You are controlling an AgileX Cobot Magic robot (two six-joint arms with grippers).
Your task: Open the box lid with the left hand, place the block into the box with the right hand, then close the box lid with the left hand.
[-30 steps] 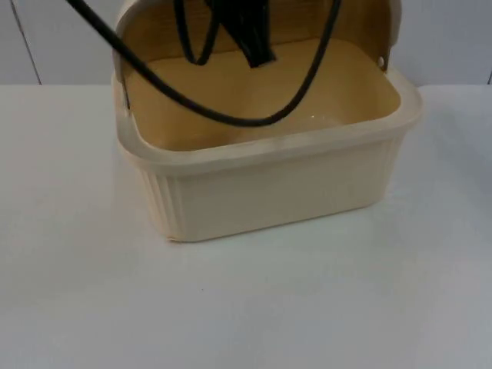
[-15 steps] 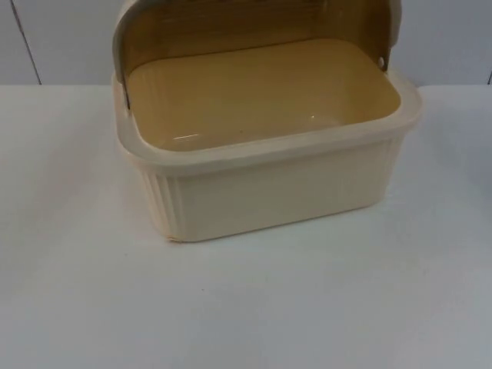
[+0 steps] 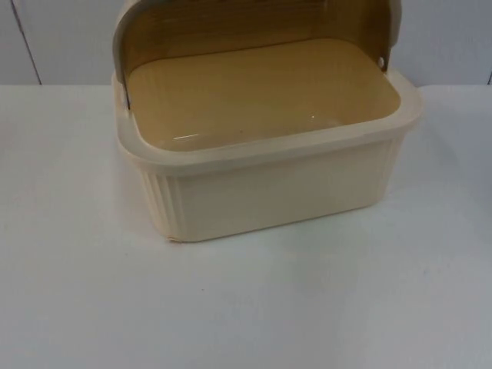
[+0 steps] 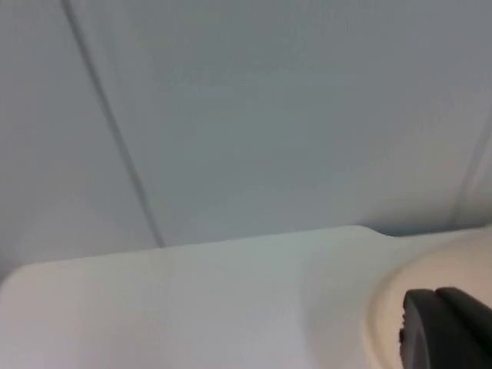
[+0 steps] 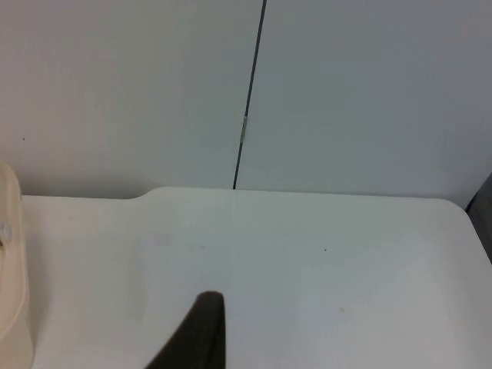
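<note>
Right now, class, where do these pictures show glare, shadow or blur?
Top view: small glints on the box floor, a soft shadow on the table at its front. Left wrist view: blurred. Right wrist view: sharper, the dark fingertip soft-edged.

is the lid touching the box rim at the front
Apart. The top view shows the lid swung up behind the box, its front rim bare.

Probably lab: white table (image 3: 77,292), grey partition wall (image 5: 369,92)

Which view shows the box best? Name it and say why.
The top view: the whole box shows, lid up, inside bare. The left wrist view catches a curved cream edge, the right wrist view one side.
</note>
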